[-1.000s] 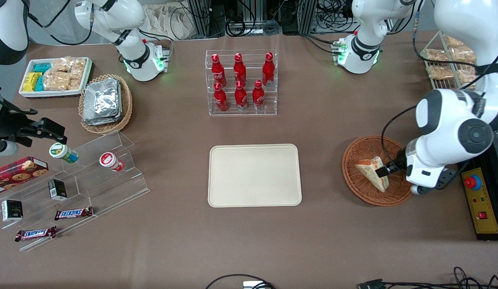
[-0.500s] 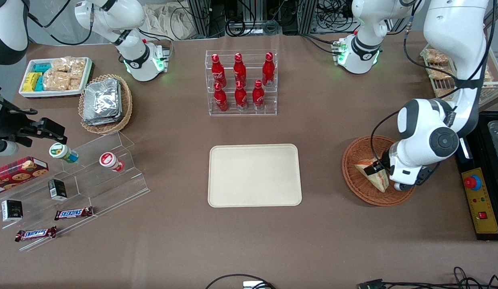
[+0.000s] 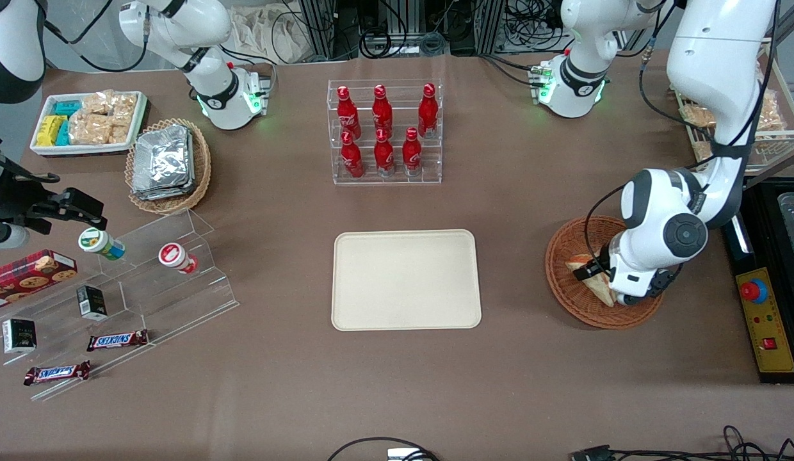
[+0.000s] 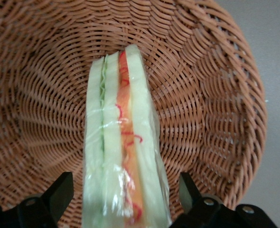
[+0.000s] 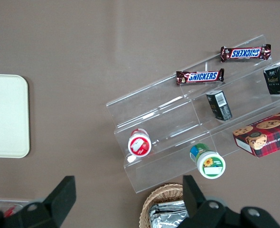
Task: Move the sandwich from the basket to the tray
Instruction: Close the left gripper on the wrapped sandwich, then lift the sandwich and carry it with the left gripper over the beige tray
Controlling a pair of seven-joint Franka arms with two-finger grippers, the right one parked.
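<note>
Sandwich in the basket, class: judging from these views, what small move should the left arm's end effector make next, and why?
Probably close the fingers. In the wrist view the end effector is open, with one finger on each side of the sandwich, neither pressing it. The sandwich lies in the basket, so it must be gripped before it can be lifted toward the tray.

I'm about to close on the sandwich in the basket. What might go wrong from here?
1. The sandwich stands on edge in slick wrap between the open tool's fingers; it may slip or squash when squeezed.
2. The tool sits low inside the basket; lifting could catch the woven wall and drag the basket along.
</note>
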